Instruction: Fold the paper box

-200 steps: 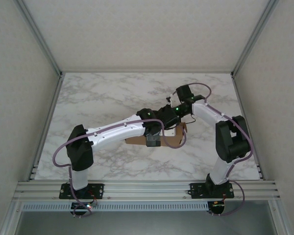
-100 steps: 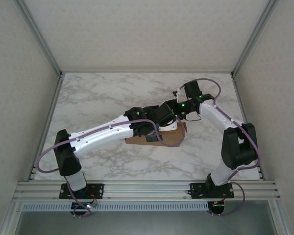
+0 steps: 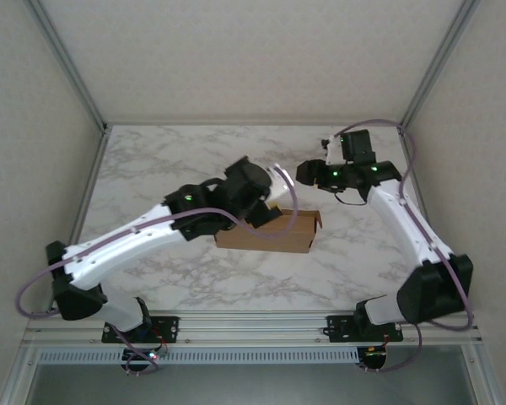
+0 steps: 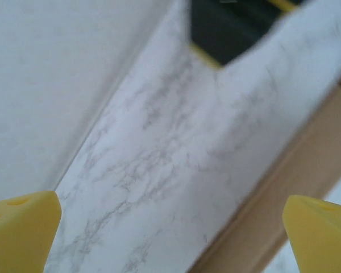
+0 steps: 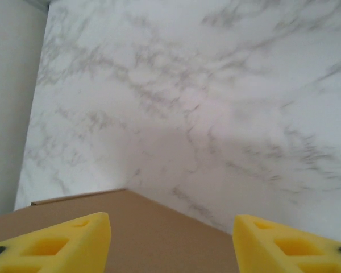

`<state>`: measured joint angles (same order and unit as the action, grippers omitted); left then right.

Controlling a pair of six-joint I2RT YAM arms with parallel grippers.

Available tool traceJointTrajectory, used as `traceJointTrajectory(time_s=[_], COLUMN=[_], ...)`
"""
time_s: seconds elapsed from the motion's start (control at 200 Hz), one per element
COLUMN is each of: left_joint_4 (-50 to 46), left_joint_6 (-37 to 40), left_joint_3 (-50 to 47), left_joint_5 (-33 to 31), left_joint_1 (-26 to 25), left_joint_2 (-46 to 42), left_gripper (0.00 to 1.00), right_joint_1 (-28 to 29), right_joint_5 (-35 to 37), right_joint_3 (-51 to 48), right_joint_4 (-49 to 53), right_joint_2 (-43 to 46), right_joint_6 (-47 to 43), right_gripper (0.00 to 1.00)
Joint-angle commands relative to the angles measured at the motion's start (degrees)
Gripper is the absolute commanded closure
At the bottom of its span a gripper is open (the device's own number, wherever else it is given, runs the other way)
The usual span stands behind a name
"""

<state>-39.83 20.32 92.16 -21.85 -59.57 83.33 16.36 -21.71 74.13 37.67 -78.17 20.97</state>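
Your left gripper (image 4: 170, 227) is spread wide and your right gripper is part open, both empty. The paper box (image 3: 270, 232) lies near their fingertips with nothing pinning it. A careless nudge could slide it, or a flap might spring open.

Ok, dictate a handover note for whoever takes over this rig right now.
Left pincer: open, empty, over the left part of the paper box.
Right pincer: open, empty, just past the box's far right corner.
Box: on the table, near the middle, held by nothing.
Done: from above it looks like a low, closed shape.
Left: check flaps and tabs, which can't be judged here; tuck any loose ones.
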Motion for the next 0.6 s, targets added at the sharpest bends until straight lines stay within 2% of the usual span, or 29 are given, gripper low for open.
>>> traceJointTrajectory(time_s=[0.0,0.095,0.2,0.29,0.355,0.441,0.591], left_joint_4=[10.0,12.6,10.9,12.1,12.4,12.3,12.3], left_joint_6=[-10.7,-18.9,-27.1,-32.0,-33.1,-32.9,-32.6], left_joint_3=[-5.3,-10.2,-15.0,-21.5,-25.6,-30.7,-37.1], left_joint_5=[-2.8,-6.9,0.1,4.5,8.8,11.8,10.5], left_joint_1=[3.5,6.3,12.6,15.1,16.4,17.5,20.0], left_joint_2=[-7.5,-11.8,-15.1,-19.8,-23.8,-28.9,-33.7], left_gripper=[0.0,0.0,0.0,0.0,0.02,0.04,0.06], right_joint_1=[-0.1,-0.2,0.0,1.0,1.9,2.5,4.1], right_joint_5=[11.4,12.2,11.2,10.3,9.7,9.1,9.3], right_joint_3=[0.4,-2.8,-2.8,-4.2,-6.1,-7.5,-11.5], right_joint_4=[2.9,4.5,11.5,14.3,14.8,18.0,20.1], right_joint_2=[7.9,14.6,18.4,22.3,26.3,29.6,30.8], right_joint_6=[-3.0,-6.2,-9.3,-11.7,-12.5,-14.2,-16.7], right_gripper=[0.43,0.42,0.43,0.41,0.38,0.39,0.42])
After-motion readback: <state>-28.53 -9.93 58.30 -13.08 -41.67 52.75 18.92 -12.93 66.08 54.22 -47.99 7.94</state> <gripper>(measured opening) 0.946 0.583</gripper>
